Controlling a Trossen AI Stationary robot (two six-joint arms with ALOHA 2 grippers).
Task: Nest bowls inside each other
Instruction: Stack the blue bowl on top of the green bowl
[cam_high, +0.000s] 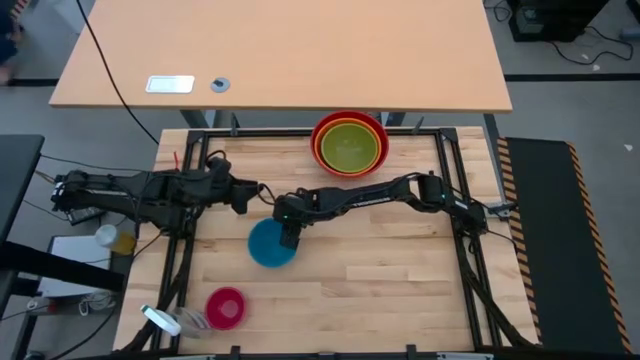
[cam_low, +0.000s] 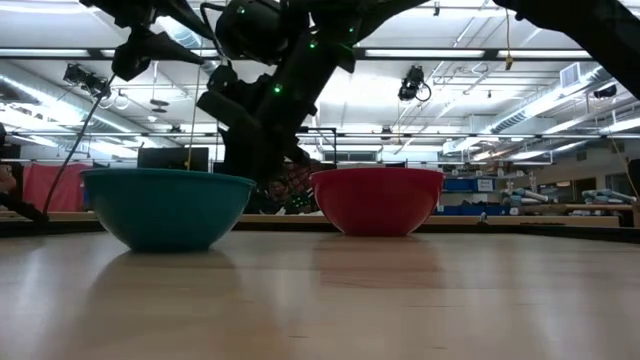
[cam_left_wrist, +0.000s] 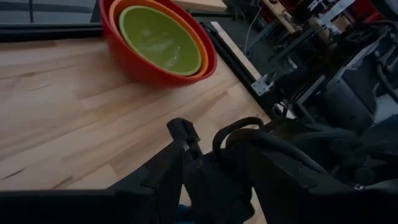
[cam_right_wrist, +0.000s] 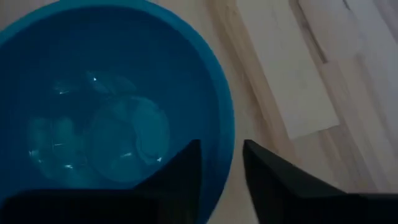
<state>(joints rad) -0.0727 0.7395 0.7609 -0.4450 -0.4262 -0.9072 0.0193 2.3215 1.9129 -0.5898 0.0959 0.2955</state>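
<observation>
Pink bowl (cam_high: 226, 307) sits at the table's (cam_high: 380, 280) near edge. Mid-table, right gripper (cam_right_wrist: 221, 163) straddles the blue bowl's (cam_right_wrist: 93, 118) rim, one finger inside, one outside, not yet clamping it. Left gripper (cam_high: 243, 195) waits beside it, can't tell its fingers. Far edge: yellow-green bowl (cam_high: 351, 146) nested in orange (cam_high: 322, 143) and red (cam_high: 340, 117).

A glossy blue bowl (cam_high: 270, 244) is sitting at the table's center; at 12 o'clock, a red bowl (cam_high: 349, 122) is holding an orange one (cam_high: 322, 146) and a yellow-green one (cam_high: 352, 146). At 7 o'clock, a pink-magenta bowl (cam_high: 225, 307) is showing on pale striped wood (cam_high: 400, 290).
</observation>
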